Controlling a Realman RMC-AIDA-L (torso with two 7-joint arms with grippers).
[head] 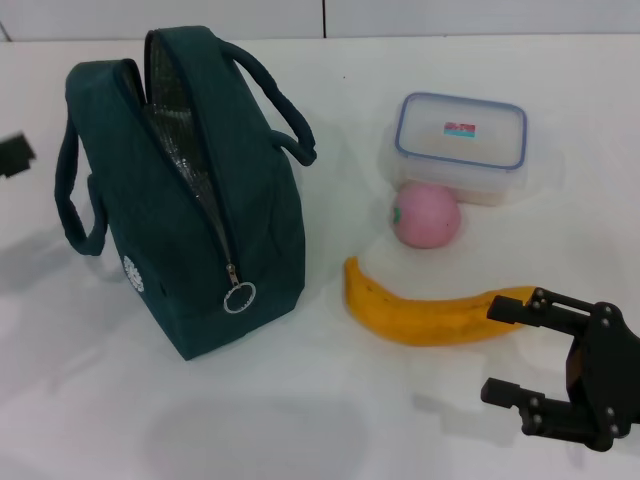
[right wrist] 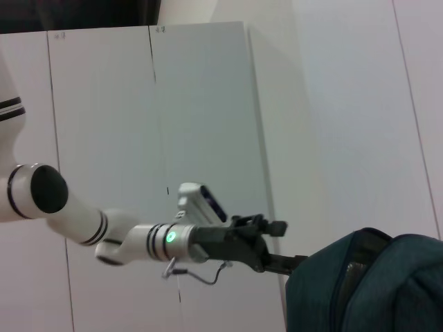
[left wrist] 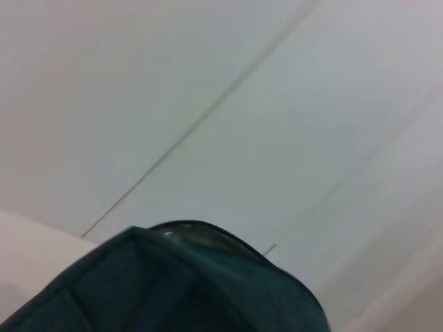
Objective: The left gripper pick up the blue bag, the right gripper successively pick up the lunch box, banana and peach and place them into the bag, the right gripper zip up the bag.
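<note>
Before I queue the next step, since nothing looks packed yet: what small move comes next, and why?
Probably bring the left gripper onto the dark teal fabric bag: it stands unzipped on the white table, unheld, while the open right gripper waits beside the yellow banana.

Left hand [right wrist: 277, 245] beside blue bag [right wrist: 374, 287]
</note>
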